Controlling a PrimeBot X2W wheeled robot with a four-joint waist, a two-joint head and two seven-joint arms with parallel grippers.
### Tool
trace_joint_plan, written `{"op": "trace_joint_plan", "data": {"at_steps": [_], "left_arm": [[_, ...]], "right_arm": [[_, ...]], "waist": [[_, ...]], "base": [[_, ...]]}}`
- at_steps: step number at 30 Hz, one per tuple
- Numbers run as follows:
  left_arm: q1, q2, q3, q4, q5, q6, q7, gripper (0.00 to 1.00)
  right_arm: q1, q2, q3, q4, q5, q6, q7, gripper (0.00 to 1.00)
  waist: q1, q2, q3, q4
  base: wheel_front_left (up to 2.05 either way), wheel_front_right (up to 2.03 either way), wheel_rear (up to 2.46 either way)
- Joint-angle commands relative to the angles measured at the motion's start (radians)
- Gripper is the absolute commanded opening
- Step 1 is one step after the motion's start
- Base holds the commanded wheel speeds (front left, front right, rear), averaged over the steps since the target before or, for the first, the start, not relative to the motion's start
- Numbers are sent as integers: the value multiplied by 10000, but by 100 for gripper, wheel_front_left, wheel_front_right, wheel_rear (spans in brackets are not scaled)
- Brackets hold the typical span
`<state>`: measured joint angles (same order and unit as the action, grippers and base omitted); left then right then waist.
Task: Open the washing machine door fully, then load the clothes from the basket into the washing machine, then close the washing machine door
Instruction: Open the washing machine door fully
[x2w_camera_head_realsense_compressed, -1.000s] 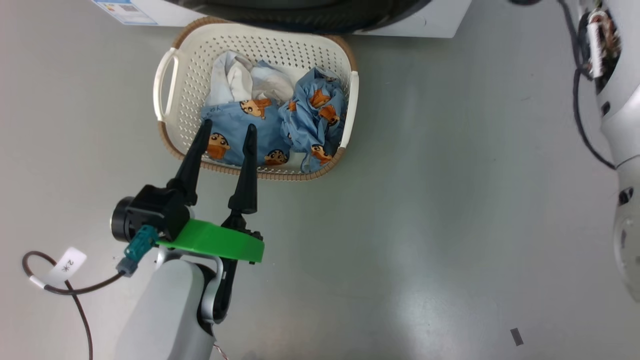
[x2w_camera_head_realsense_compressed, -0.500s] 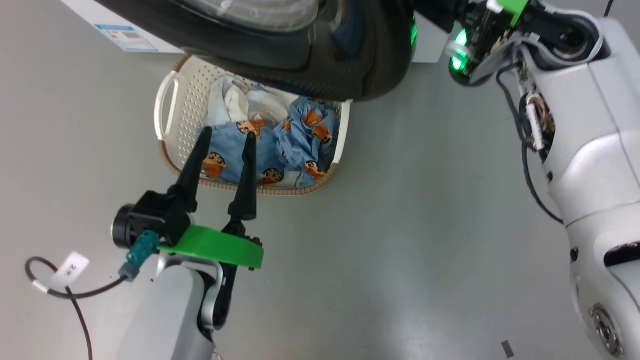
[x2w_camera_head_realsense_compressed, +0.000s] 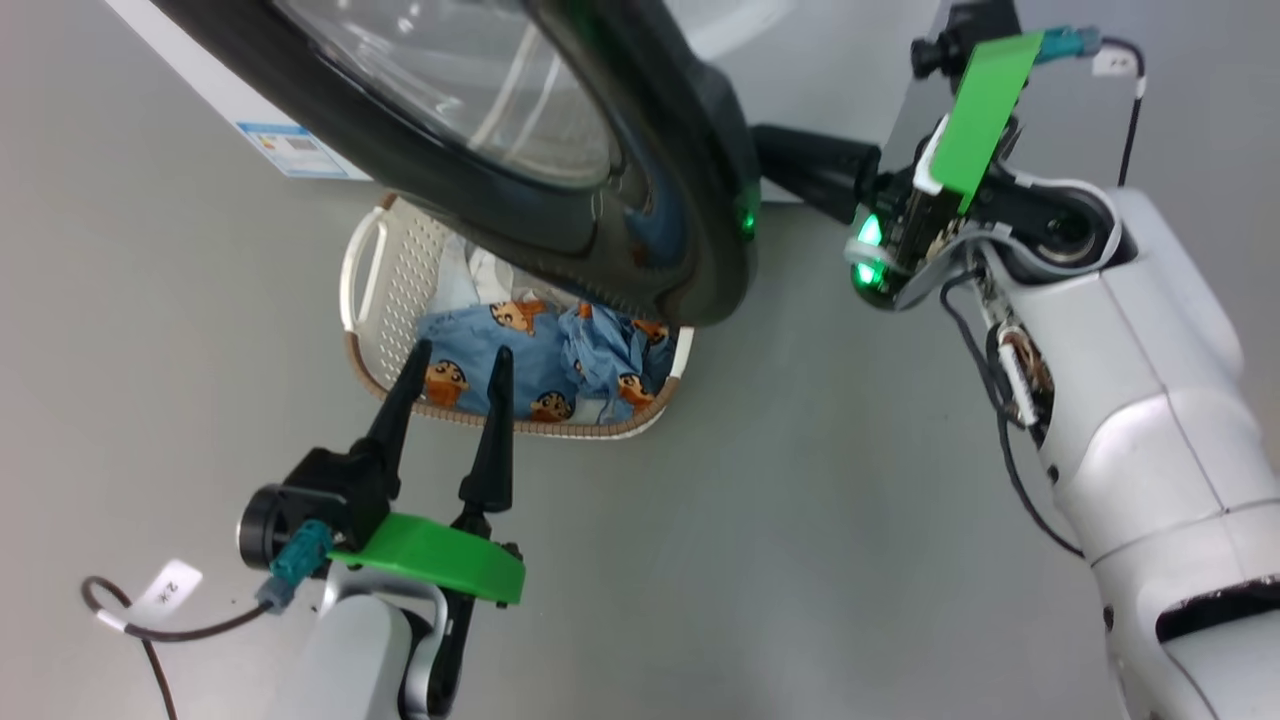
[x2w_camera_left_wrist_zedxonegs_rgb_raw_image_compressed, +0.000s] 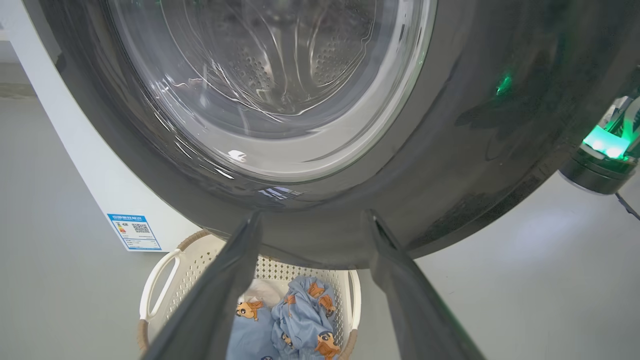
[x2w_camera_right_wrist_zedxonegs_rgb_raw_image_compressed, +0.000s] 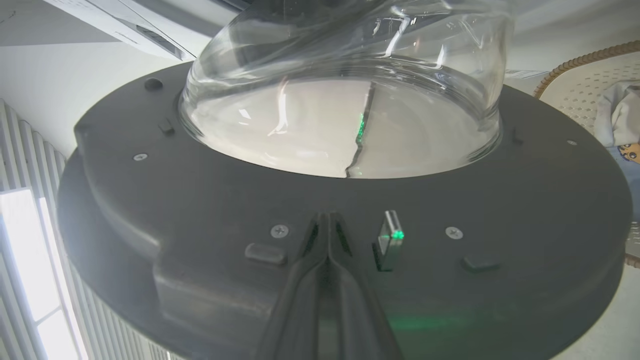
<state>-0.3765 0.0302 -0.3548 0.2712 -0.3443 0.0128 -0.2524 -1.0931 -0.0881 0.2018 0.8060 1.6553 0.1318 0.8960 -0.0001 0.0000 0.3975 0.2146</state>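
The washing machine door (x2w_camera_head_realsense_compressed: 640, 200), with a black rim and a bulging glass window, stands swung out over the far part of the basket (x2w_camera_head_realsense_compressed: 400, 290). Light blue clothes (x2w_camera_head_realsense_compressed: 520, 360) with orange cartoon faces lie in the basket, with a white piece behind them. My left gripper (x2w_camera_head_realsense_compressed: 461, 350) is open, its tips above the basket's near rim with nothing between them. My right gripper (x2w_camera_head_realsense_compressed: 775, 150) is shut. In the right wrist view, the right gripper (x2w_camera_right_wrist_zedxonegs_rgb_raw_image_compressed: 327, 217) has its tips on the door's inner face (x2w_camera_right_wrist_zedxonegs_rgb_raw_image_compressed: 200, 210), beside the latch (x2w_camera_right_wrist_zedxonegs_rgb_raw_image_compressed: 390, 240). The white washing machine (x2w_camera_head_realsense_compressed: 215, 85) stands behind.
Grey floor (x2w_camera_head_realsense_compressed: 800, 520) spreads to the right of the basket and in front of it. My right arm's pale forearm (x2w_camera_head_realsense_compressed: 1130, 380) fills the right side. A cable with a white tag (x2w_camera_head_realsense_compressed: 165, 590) hangs by my left wrist. The machine's blue sticker (x2w_camera_left_wrist_zedxonegs_rgb_raw_image_compressed: 134, 231) faces the basket.
The head view has tilted up, so the basket sits lower in the picture. The door now covers more of the basket. My right arm has come further into view at the door's edge. The left gripper stays open.
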Motion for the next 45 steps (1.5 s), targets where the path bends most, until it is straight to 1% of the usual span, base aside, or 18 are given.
{"op": "trace_joint_plan", "data": {"at_steps": [1,12,24,36,41,45], "left_arm": [[183,200,301,-94,90,-70,-94,100],[744,200,118,267,119,-253,-94,100],[1020,200,-22,386,125,-378,-94,100],[985,200,60,427,204,-409,-94,100],[942,200,155,419,259,-403,-94,100],[910,200,210,406,293,-404,-94,100]], "right_arm": [[298,373,227,-402,196,-11,19,0],[1526,377,1519,-951,1437,-11,-588,0],[2061,378,2836,-1036,2497,-11,-1357,0],[2063,265,3481,-998,3085,-11,-1826,0],[2052,67,3557,-1095,3350,-11,-2132,0],[2115,-223,3434,-1295,3578,-11,-2551,0]], "waist": [[1,0,-381,56],[1,0,-1403,160],[1,0,-1869,300],[1,0,-1855,218],[1,0,-1835,153],[1,0,-1817,115]], "base": [[0,0,0],[0,0,0],[0,0,0],[0,0,0],[0,0,0],[0,0,0]]}}
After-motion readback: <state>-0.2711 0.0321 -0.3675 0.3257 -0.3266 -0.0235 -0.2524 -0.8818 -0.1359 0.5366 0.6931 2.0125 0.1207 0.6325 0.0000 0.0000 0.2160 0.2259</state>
